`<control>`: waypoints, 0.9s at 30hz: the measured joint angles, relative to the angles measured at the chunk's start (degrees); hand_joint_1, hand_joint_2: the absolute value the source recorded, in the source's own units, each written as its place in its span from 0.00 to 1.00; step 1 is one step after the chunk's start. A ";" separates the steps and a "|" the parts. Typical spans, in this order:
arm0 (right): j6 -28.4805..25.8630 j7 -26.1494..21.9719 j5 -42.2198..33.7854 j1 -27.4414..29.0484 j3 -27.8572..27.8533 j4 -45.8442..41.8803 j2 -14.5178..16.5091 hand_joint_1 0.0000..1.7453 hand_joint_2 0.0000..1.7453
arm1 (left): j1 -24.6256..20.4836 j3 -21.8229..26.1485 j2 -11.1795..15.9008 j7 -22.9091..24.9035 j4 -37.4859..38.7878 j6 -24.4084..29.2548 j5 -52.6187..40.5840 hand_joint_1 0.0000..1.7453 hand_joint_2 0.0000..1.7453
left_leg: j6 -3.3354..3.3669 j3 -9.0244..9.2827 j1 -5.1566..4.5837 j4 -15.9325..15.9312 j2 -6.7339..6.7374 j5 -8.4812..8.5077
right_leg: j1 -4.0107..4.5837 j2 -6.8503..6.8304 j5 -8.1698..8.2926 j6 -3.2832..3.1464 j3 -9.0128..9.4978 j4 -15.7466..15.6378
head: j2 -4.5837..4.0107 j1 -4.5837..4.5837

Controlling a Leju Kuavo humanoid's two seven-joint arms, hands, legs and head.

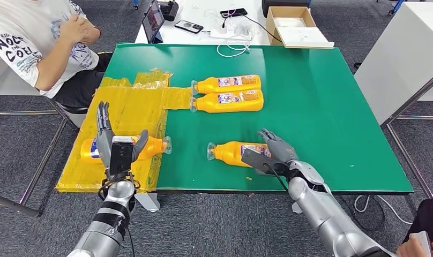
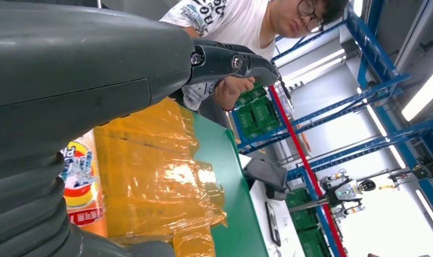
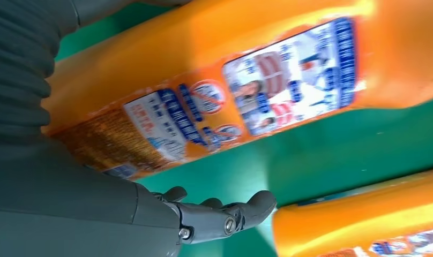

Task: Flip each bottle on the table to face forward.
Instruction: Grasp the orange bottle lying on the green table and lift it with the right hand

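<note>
1. The right hand (image 1: 278,149), fingers spread and gripping nothing, is around the right end of the near bottle (image 1: 233,152); a loose push could roll it off the table (image 1: 321,107).
2. The left hand (image 1: 115,142), open, hovers over the bottle on the yellow plastic (image 1: 134,110), which could snag.
3. Beyond both hands lie two bottles (image 1: 228,92).

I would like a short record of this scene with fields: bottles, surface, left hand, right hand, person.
bottles: four orange bottles, all lying on their sides; two side by side, one near the right hand, one on the yellow sheet
surface: green table, yellow sheet over its left part
left hand: raised above the bottle on the sheet, fingers apart, holding nothing
right hand: fingers open around the nearest bottle
person: seated beyond the table's left corner
</note>
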 joint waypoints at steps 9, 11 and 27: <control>3.72 1.97 -0.49 -1.09 0.74 0.87 -2.29 1.00 1.00 | -0.48 -1.62 0.14 -0.02 2.26 0.00 1.65 0.00 1.00 | 0.01 0.29 -0.01 0.00 0.00 -0.02 | 0.00 0.00 0.00 0.00 0.26 -0.04 | 0.00 -0.01; 4.40 1.93 -0.70 -1.40 1.15 1.13 -2.51 1.00 1.00 | -0.73 -2.06 0.16 -0.01 2.67 0.00 2.04 0.00 1.00 | 0.01 0.34 0.00 0.00 0.00 -0.01 | 0.01 0.00 0.00 0.00 0.30 -0.04 | 0.00 -0.01; -6.01 -5.97 -6.86 2.37 0.29 -1.35 -0.89 1.00 1.00 | -1.09 -3.88 0.15 -0.02 4.08 -0.76 4.64 0.00 1.00 | -0.02 0.33 0.03 -0.01 0.06 -0.05 | 0.08 0.03 0.00 0.00 0.34 -0.02 | 0.00 0.01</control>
